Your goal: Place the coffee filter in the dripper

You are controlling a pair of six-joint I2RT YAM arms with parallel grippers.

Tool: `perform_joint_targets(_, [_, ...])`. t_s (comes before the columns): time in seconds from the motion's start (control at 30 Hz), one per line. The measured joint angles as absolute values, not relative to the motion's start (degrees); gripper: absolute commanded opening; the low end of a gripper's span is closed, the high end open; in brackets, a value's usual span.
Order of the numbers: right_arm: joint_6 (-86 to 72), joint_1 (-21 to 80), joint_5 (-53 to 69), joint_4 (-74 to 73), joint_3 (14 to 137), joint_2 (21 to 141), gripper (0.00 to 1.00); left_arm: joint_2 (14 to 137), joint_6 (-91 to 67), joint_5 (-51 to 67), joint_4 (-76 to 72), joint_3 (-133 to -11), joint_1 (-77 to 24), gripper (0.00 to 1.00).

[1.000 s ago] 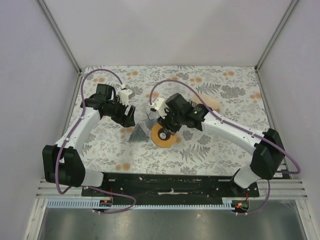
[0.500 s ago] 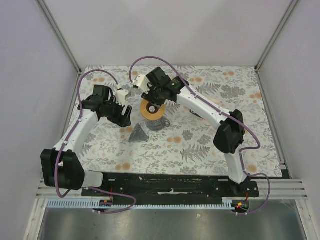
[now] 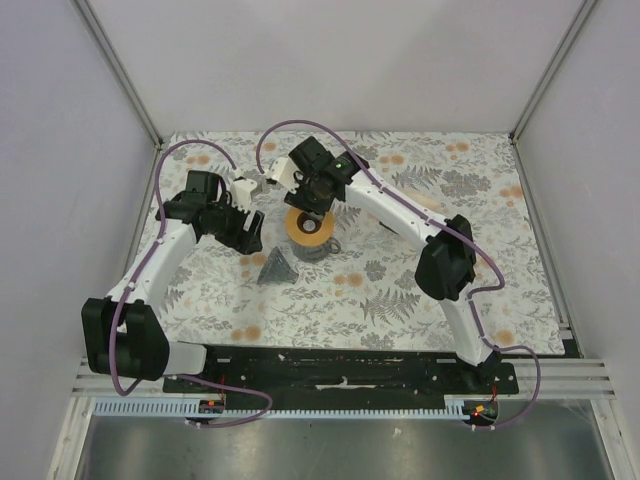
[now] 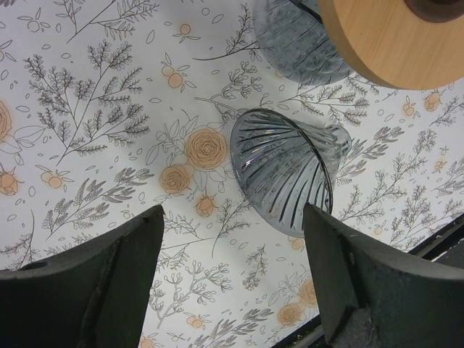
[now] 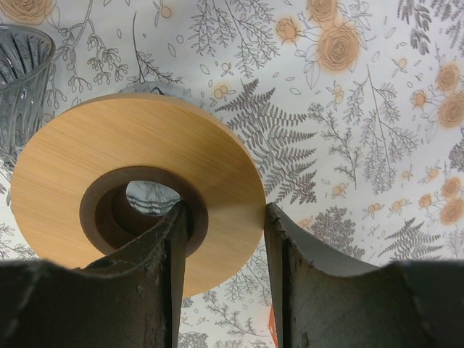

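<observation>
My right tool [image 5: 223, 212] is clamped on the rim of the dripper [image 5: 80, 156], one finger in its dark hole, holding it over a ribbed glass cup [image 4: 293, 40]. At the dripper's 7 o'clock a glass cone [image 4: 286, 170] lies tipped on the table [image 3: 400, 290], and my left tool [image 4: 232, 217] hangs near it, spread wide

High above the near edge of the desk [image 3: 480, 200], looking down on all of it, dripper [image 3: 308, 228] near centre. From the left wrist: close, downward, dripper [image 4: 391, 43] clipped at top right. From the right wrist: closest, straight onto the dripper [image 5: 87, 159]. Dripper common to all three.
</observation>
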State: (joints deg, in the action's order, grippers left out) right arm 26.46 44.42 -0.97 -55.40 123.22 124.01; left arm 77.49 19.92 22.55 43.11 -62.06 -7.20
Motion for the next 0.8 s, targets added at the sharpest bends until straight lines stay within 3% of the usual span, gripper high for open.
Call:
perform_joint_targets(0.17, [26.5, 44.2, 1.0, -55.6, 124.6, 126.6, 0.05, 77.5, 19.9, 22.5, 43.1, -61.8, -7.2, 0.83])
perform_joint_targets(0.37, [26.5, 44.1, 1.4, -55.7, 124.7, 127.8, 0.45, 77.5, 19.9, 22.5, 43.0, -61.6, -7.2, 0.83])
perform_joint_targets(0.43, [26.4, 44.1, 1.4, -55.7, 124.8, 127.8, 0.54, 77.5, 19.9, 22.5, 43.0, -61.5, -7.2, 0.83])
perform_joint_targets(0.8, [26.2, 44.1, 1.5, -54.9, 124.9, 127.8, 0.68, 77.5, 19.9, 27.5, 43.2, -61.4, -7.1, 0.86])
